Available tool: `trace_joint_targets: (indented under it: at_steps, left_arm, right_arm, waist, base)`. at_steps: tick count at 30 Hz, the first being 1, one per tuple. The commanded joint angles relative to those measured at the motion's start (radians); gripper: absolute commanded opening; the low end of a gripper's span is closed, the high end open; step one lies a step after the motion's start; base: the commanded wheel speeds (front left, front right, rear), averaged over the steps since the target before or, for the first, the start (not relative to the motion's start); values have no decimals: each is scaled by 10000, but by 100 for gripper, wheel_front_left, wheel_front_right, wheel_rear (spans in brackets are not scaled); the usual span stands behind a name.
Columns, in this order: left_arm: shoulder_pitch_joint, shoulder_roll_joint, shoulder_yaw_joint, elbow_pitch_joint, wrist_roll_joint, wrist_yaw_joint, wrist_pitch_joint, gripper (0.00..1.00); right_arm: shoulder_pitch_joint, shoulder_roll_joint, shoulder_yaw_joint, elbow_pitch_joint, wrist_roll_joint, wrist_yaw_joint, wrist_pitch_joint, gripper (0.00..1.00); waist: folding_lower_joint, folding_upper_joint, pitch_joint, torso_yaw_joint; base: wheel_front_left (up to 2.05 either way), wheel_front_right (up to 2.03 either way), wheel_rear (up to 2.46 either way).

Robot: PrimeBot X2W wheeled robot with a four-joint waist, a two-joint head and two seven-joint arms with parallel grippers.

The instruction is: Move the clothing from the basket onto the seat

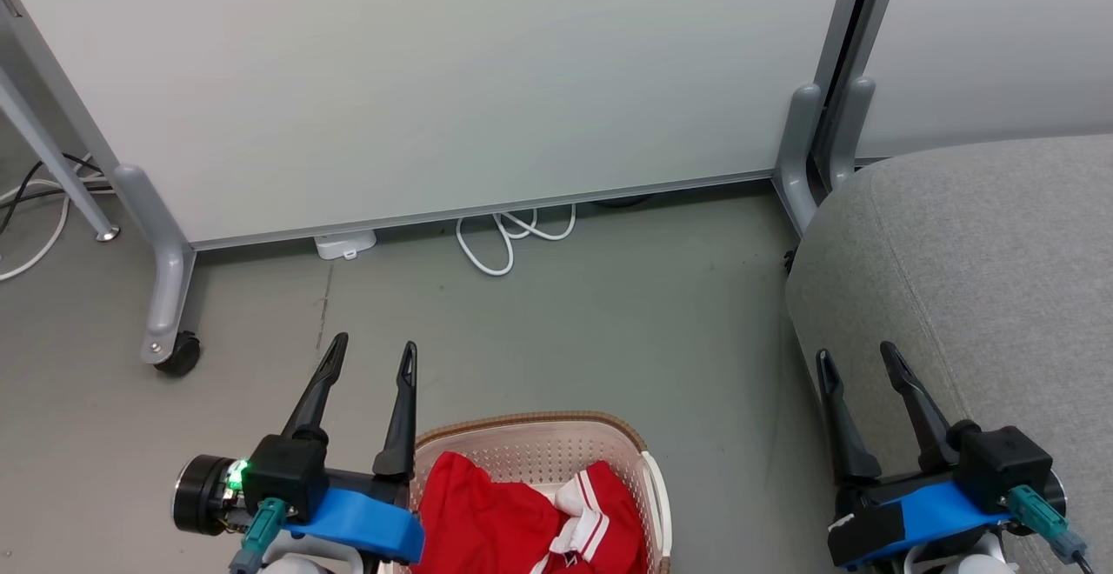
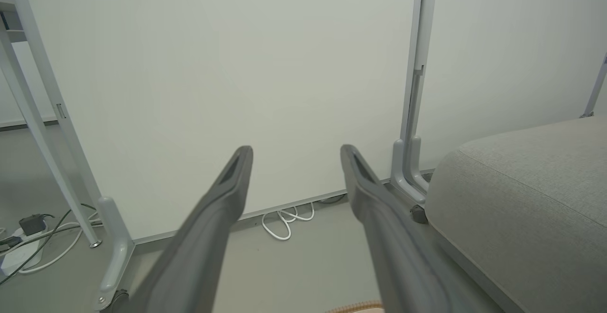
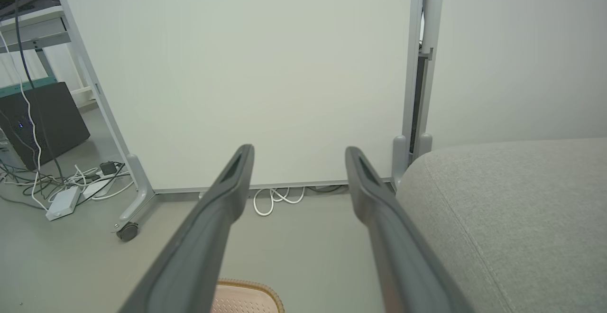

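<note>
Left fingers and right fingers wide apart, both empty

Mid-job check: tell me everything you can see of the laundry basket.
The basket sits on the grey floor at the bottom of the head view, cut off by the frame, left of the seat and apart from it. It looks like cream plastic: perforated wall, brown woven-look rim, a white handle on its right side. Upright, it holds rumpled red clothing with white striped trim. The open left gripper overlaps its left edge; whether they touch I cannot tell.
</note>
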Motion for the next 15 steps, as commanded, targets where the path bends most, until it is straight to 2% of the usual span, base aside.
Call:
trace_joint_targets:
  at_steps: [1,15]
  left_arm:
    - [-88,10,32,40,-27,-68,-49,100]
    - [-229,61,-149,345,-198,-51,-49,100]
  right_arm:
    - [-38,-56,3,7,37,4,-35,100]
    - [-56,-56,25,73,57,4,-35,100]
  waist:
    - [0,-1,-4,1]
    - [0,-1,-1,6]
  base:
    - [0,0,0]
    - [0,0,0]
